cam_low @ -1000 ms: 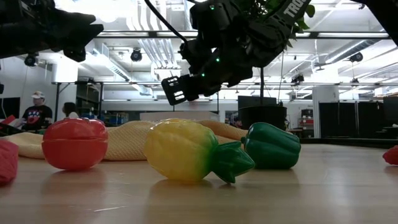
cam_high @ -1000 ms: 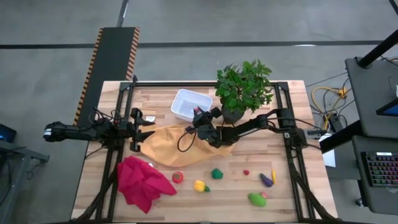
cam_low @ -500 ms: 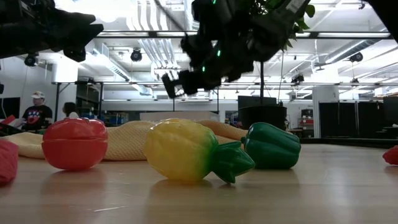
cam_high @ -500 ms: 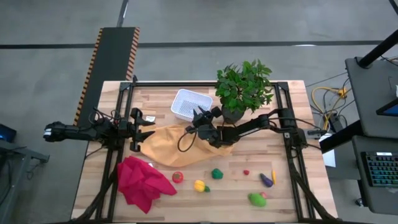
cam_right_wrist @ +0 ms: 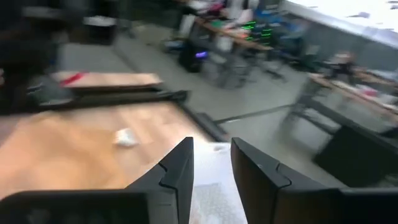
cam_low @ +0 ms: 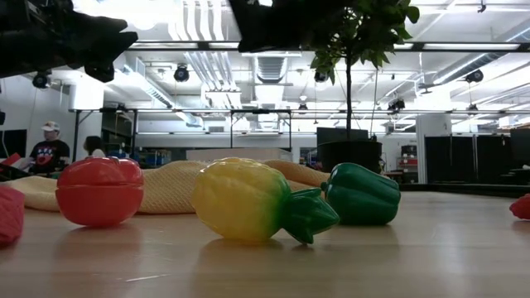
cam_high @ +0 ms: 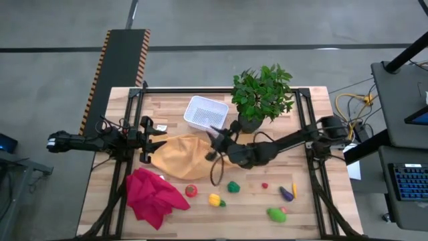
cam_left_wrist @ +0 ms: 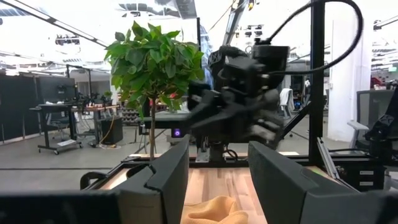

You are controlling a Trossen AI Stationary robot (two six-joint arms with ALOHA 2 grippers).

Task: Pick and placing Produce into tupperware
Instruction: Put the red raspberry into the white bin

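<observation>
The white mesh bin [cam_high: 205,112] stands on the table's far middle part. The toy produce lies along the near side: a red tomato [cam_high: 192,191], a yellow-green fruit [cam_high: 215,199], a green pepper [cam_high: 233,187], a small red piece [cam_high: 265,185], a purple eggplant [cam_high: 286,194] and a green piece [cam_high: 275,214]. My right gripper [cam_high: 212,131] hangs open and empty just near of the bin, over the orange cloth [cam_high: 184,155]. In its wrist view [cam_right_wrist: 211,163] nothing sits between the fingers. My left gripper [cam_high: 159,134] waits open at the cloth's left end.
A potted plant [cam_high: 262,94] stands right of the bin, close to the right arm. A red cloth [cam_high: 154,194] lies at the near left. In the low view, tomato [cam_low: 99,192], yellow fruit [cam_low: 248,201] and pepper [cam_low: 363,194] sit in a row.
My right gripper stood over the bin's near edge with a pink speck at its fingertips, and its fingers spread apart there. It has since drawn back toward the near edge and risen, leaving the low view's middle. The speck no longer shows. The left arm kept still.
</observation>
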